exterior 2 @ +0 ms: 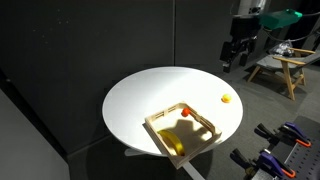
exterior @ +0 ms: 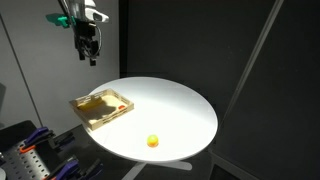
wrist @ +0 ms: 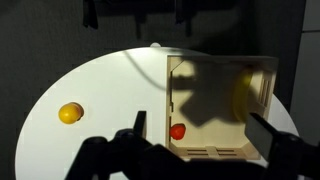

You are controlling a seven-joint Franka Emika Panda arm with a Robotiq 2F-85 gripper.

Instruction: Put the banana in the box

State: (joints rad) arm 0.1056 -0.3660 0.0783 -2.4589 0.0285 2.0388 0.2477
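The tool [exterior: 89, 55] hangs high over the scene with its jaws spread wide, grasping nothing, well apart from everything on the round white table [exterior: 180, 110]. Below it, in the wrist view, the banana [wrist: 243, 92] lies inside the box [wrist: 210, 152] against one side, apparently in the shadow falling there, and a small red ball-like object sits at a corner across from it. An orange-yellow ball [exterior: 152, 141] rests on the bare table, well apart from the box.
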